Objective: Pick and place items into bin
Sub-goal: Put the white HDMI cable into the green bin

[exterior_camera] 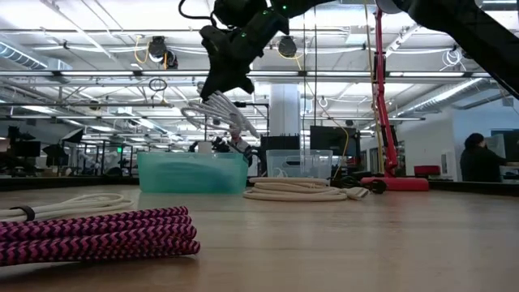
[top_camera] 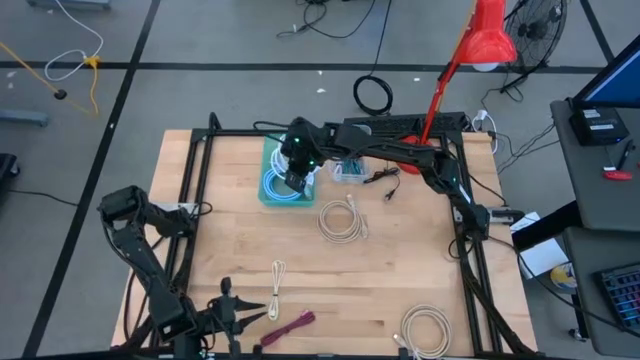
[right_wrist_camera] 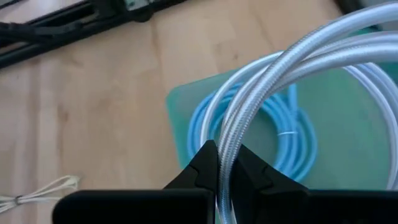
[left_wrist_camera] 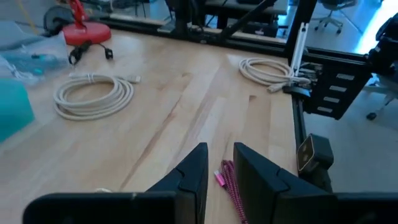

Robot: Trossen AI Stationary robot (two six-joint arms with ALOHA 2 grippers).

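Above the teal bin at upper centre of the overhead frame, the right pincer is clamped on a white cable coil, held high so its loops can drop clear of the rim onto the light blue coil already inside. A beige coil waits mid-desk, another white coil at lower right. The left pincer idles slightly parted, empty, near a maroon cord at lower left.
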